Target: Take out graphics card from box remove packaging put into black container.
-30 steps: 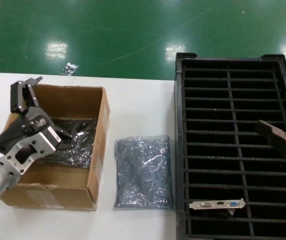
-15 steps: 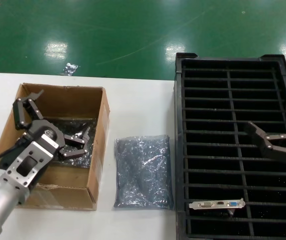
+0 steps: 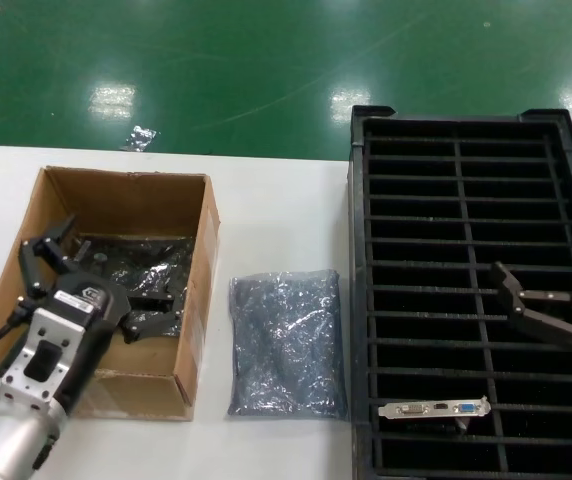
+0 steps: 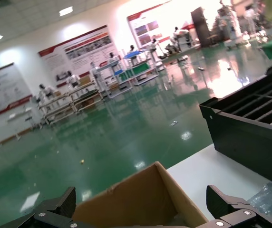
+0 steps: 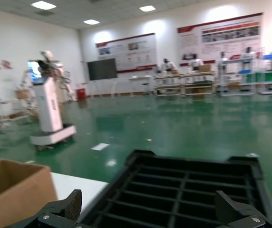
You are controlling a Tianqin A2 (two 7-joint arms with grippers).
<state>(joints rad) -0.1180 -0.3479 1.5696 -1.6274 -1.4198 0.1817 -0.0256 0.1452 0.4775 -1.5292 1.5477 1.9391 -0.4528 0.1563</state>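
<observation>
The brown cardboard box [image 3: 194, 300] stands on the left of the white table and holds dark shiny wrapped bundles [image 3: 151, 265]. My left gripper [image 3: 116, 262] hangs open over the box's near half, with nothing between its fingers. In the left wrist view the left gripper [image 4: 140, 209] faces the box's far corner [image 4: 148, 197]. A grey-silver packaging bag [image 3: 286, 343] lies flat between box and black container [image 3: 358, 300]. The graphics card [image 3: 436, 408] rests in a near slot of the container. My right gripper [image 3: 551, 278] is open and empty above the container's right column. In its own view the right gripper [image 5: 150, 209] looks across the container's ribs [image 5: 183, 187].
The table's far edge meets a green floor with a scrap of foil [image 3: 139, 137] on it. The container's wall [image 4: 250, 137] rises to the right of the box. Bare white tabletop [image 3: 276, 215] lies between box and container.
My left gripper has drawn back toward the near side of the box, still open. My right gripper has slid toward the near left over the container.
</observation>
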